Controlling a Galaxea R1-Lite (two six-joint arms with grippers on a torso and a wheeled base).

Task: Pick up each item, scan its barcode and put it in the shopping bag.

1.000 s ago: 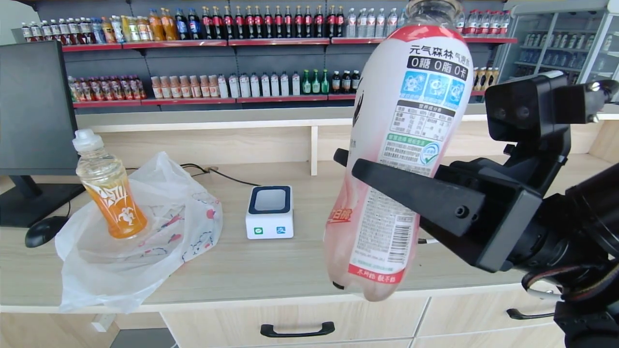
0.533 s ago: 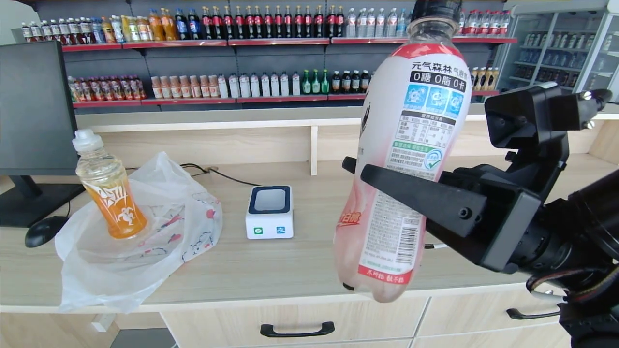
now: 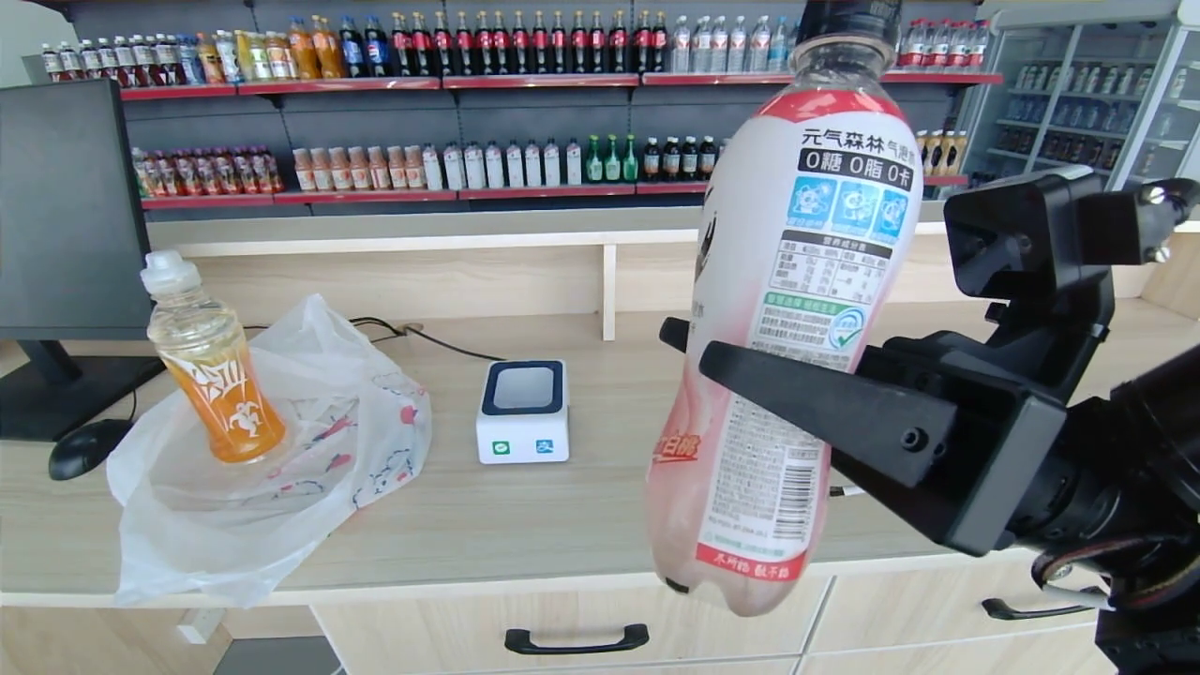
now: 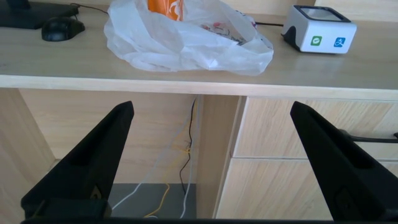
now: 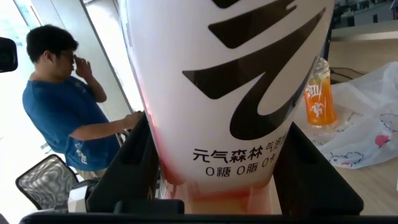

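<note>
Bottle [image 3: 787, 375], pink, hangs tilted in the air above the counter's [image 3: 525, 525] near edge, pinched at its waist by the right gripper [image 3: 692, 343]. Its barcode [image 3: 795, 492] faces back toward the robot. The scanner [image 3: 522, 411] sits on the counter at about nine o'clock from it, window up. Scanning well likely means carrying the bottle over that window and rolling the wrist until the barcode looks down, close and steady. At nine o'clock of the scanner lies the shopping bag [image 3: 281, 487], an orange bottle [image 3: 211, 361] standing amid its folds. The left gripper [image 4: 211, 162] hangs spread wide, a little higher than the countertop.
</note>
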